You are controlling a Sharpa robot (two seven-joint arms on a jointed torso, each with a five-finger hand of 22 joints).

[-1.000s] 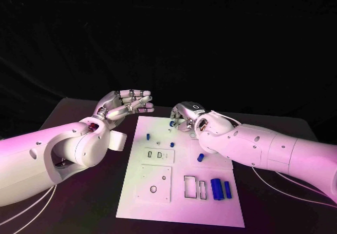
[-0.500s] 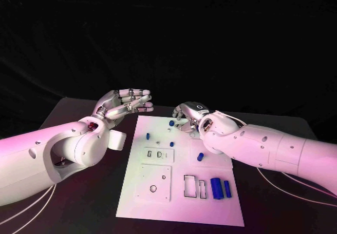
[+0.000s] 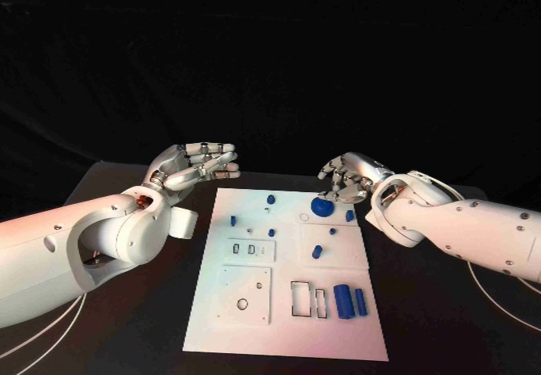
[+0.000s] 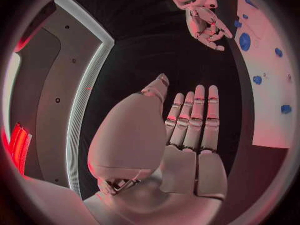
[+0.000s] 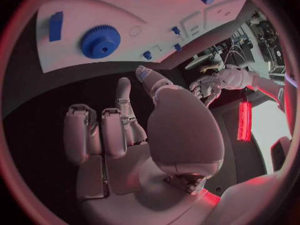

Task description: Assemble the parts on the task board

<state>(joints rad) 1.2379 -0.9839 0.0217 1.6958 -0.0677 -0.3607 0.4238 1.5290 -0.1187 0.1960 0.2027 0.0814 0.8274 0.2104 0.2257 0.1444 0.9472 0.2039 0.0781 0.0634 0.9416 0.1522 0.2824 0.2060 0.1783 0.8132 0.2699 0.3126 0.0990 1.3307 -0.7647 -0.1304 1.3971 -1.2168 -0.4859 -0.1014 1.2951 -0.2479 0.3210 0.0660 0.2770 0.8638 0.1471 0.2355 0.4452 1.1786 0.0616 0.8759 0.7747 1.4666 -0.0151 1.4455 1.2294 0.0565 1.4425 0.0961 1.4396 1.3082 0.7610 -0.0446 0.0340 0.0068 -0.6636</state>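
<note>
Black cloth behind and a dark table (image 3: 135,328) below frame the white task board (image 3: 226,328), which lies in the middle between the two arms. On its far right part sits a blue gear (image 3: 323,206), with a small blue block (image 3: 349,215) just beside it and other small blue parts (image 3: 270,232) scattered toward the left; two blue cylinders (image 3: 349,301) lie near the right edge, beside open rectangular slots (image 3: 304,298). Most parts look unseated, so the task seems early. The right robot hand (image 3: 347,178) hovers just beyond the gear, fingers curled in and holding nothing; a careless descent could nudge the gear or block off place. The left robot hand (image 3: 194,166) is raised off the board's far left corner, fingers loosely bent and empty; reaching across could sweep the small parts.
</note>
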